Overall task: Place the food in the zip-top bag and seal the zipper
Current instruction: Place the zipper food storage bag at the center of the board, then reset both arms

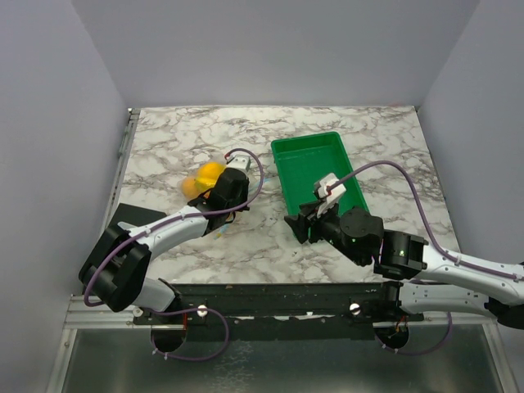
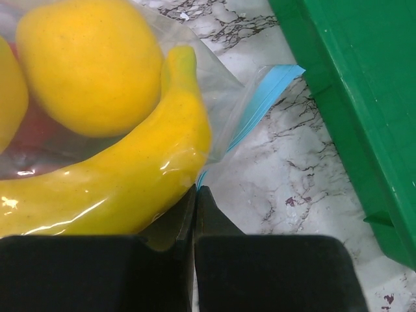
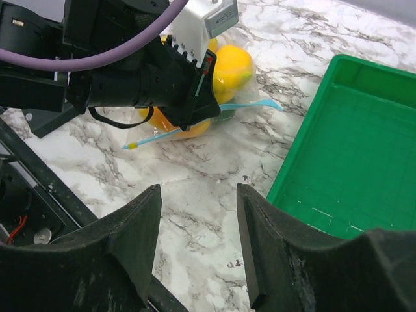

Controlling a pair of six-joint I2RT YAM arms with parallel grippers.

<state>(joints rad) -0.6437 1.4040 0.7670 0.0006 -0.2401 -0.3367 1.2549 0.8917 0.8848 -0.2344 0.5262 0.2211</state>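
The zip-top bag (image 1: 205,178) lies on the marble at centre left with the food inside: a yellow lemon (image 2: 91,65), a banana (image 2: 130,169) and a red piece (image 2: 32,133) show through the clear plastic. My left gripper (image 2: 195,190) is shut on the zipper (image 2: 266,97), the light blue strip that comes out at its tips and runs toward the tray. In the right wrist view the zipper (image 3: 257,105) stretches from under the left arm, with a small yellow end on the left. My right gripper (image 3: 198,192) hangs open over bare marble, right of the bag, holding nothing.
A green rectangular tray (image 1: 307,141) stands right of the bag, with the right gripper (image 1: 296,225) near its front left corner. A black block (image 1: 127,217) sits at the table's left edge. Grey walls close in the table on three sides.
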